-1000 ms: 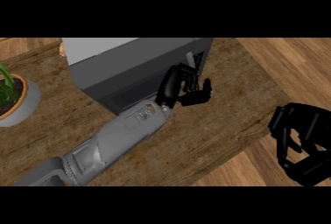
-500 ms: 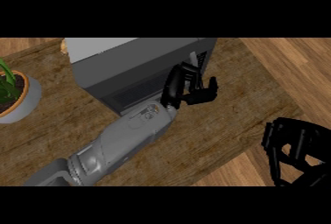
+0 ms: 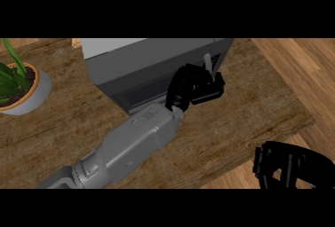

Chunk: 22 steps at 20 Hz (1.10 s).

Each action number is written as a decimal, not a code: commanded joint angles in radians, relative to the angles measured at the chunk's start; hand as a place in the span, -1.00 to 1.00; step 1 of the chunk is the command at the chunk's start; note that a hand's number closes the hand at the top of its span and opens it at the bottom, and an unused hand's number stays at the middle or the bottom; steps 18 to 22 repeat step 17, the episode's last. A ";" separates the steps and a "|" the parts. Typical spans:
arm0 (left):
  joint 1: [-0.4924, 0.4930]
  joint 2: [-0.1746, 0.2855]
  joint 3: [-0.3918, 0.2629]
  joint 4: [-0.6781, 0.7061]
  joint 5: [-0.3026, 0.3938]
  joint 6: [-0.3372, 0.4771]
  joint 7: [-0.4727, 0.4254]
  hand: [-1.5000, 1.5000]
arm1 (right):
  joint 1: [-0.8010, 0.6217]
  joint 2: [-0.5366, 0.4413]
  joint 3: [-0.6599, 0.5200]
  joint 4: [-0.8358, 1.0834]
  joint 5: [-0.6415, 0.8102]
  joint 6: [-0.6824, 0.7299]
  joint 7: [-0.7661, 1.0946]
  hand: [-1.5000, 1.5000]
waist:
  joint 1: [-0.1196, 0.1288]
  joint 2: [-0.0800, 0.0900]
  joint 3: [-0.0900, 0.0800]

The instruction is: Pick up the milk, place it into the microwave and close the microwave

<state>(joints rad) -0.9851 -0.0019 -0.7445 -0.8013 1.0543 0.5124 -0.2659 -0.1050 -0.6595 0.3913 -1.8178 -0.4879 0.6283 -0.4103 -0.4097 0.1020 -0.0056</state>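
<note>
**Left hand at the microwave, milk not to be seen**

Head view: A dark grey microwave (image 3: 144, 62) stands on the wooden desk (image 3: 235, 124), near the far edge, a little to the left of the middle. Its top is a lighter grey at the far left corner. The side that faces the robot is dark and has a small grille-like patch at its right end. A thin pale strip (image 3: 208, 62) stands upright close to the right corner of the microwave. I cannot tell whether it is a handle or something else, and I cannot tell whether the door is closed.

The grey left forearm (image 3: 131, 142) comes in from the lower left corner and runs diagonally up to the microwave. The black left hand (image 3: 193, 86) lies against the front of the microwave, near the right corner and just below the pale strip. The hand covers this part of the microwave. I cannot tell whether it is clenched, released or grasping something.

The milk does not show clearly anywhere in this view, so I cannot tell where it is.

The right hand (image 3: 288, 168) is at the lower right corner, well apart from the microwave, at the near edge of the desk. It is released: the fingers (image 3: 265, 166) are relaxed and hold nothing.

At the left edge a green plant (image 3: 13, 82) stands in a grey pot (image 3: 39, 95) with an orange rim, on the desk and apart from the microwave. At the right side, beyond the desk, a lighter wooden floor (image 3: 301, 62) shows.
</note>
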 commanded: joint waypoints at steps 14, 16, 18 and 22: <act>0.097 0.026 0.048 0.164 0.151 -0.265 -0.084 1.00 | 0.173 0.087 0.112 -0.184 0.087 -0.144 0.025 1.00 | 0.099 -0.016 -0.004; 0.102 0.031 0.042 0.175 0.160 -0.289 -0.089 1.00 | 0.188 0.100 0.133 -0.207 0.102 -0.161 0.032 1.00 | 0.104 -0.014 -0.004; 0.104 0.029 0.039 0.182 0.160 -0.298 -0.102 1.00 | 0.194 0.098 0.134 -0.218 0.111 -0.165 0.031 1.00 | 0.104 -0.015 -0.004; 0.104 0.029 0.039 0.182 0.160 -0.298 -0.102 1.00 | 0.194 0.098 0.134 -0.218 0.111 -0.165 0.031 1.00 | 0.104 -0.015 -0.004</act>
